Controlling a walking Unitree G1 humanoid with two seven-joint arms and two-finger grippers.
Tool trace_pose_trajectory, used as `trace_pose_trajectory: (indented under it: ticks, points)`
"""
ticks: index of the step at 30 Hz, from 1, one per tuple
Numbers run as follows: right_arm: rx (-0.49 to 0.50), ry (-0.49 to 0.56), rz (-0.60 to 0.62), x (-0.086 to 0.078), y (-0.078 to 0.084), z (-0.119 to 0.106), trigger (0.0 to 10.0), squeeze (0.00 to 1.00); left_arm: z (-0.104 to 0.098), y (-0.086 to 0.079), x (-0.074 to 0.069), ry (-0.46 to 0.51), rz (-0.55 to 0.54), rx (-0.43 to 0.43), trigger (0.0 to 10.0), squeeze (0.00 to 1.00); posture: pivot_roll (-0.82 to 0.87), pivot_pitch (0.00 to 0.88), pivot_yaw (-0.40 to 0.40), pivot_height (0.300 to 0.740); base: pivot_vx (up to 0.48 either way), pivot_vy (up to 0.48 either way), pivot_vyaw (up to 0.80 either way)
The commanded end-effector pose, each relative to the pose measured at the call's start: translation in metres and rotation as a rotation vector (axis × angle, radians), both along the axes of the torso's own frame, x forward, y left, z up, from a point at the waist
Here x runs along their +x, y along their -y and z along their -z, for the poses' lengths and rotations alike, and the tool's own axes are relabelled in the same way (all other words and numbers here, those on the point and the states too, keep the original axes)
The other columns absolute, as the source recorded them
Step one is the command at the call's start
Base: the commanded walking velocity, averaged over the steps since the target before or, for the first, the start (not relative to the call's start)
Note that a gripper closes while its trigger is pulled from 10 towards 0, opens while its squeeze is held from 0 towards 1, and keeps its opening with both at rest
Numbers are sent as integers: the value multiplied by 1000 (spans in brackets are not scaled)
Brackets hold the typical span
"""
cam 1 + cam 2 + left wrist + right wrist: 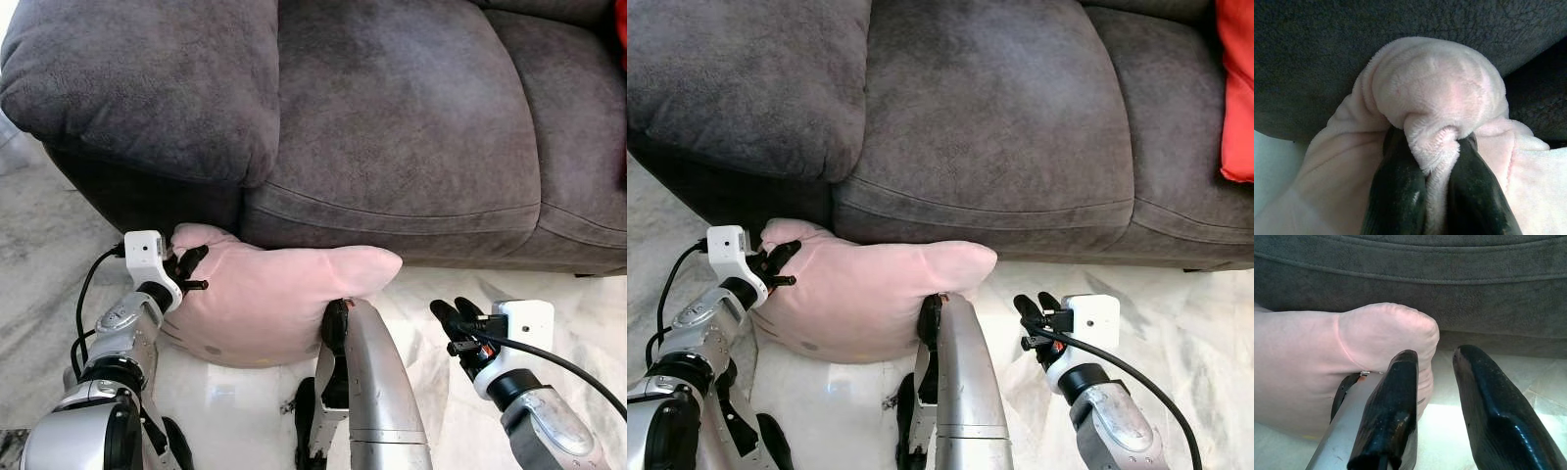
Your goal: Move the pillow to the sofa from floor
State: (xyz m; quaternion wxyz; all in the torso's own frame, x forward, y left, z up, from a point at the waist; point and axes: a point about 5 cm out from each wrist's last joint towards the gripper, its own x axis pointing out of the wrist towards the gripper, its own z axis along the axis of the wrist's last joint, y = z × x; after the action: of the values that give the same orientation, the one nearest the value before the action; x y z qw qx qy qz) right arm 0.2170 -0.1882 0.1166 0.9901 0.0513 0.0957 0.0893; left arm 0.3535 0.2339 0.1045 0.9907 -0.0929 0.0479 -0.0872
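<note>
A pink plush pillow [274,299] lies on the floor against the front of the dark grey sofa [392,127]. My left gripper [188,269] is shut on the pillow's left corner; in the left wrist view the fingers [1400,196] pinch a fold of pink plush [1440,88]. My right gripper [453,315] hovers open to the right of the pillow, apart from it, above the pale floor. Its fingers [1391,411] point at the pillow's right corner [1386,333] and the sofa base.
The sofa's armrest [137,78] overhangs the pillow's left end. A red cushion [1236,88] rests on the sofa at the far right. My silver leg [377,392] stands in front of the pillow. Pale marble floor [578,304] lies to the right.
</note>
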Motion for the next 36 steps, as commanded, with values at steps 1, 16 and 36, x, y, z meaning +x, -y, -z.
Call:
trace_pose_trajectory:
  ticks: [1, 16, 36]
  points:
    - [-16, -35, 31, -5, 7, 7, 10000, 0, 8, -2, -4, -36, -3, 16, 0, 0, -132, 347, -278, 427, 0, 0, 0]
    - [-16, -35, 31, -5, 7, 7, 10000, 0, 8, -2, -4, -36, -3, 16, 0, 0, -132, 347, -278, 427, 0, 0, 0]
    - [57, -5, 70, 10, -14, 18, 10000, 0, 17, 22, -43, 111, -237, 102, 10000, 0, -48, 285, -178, 427, -106, 0, 0]
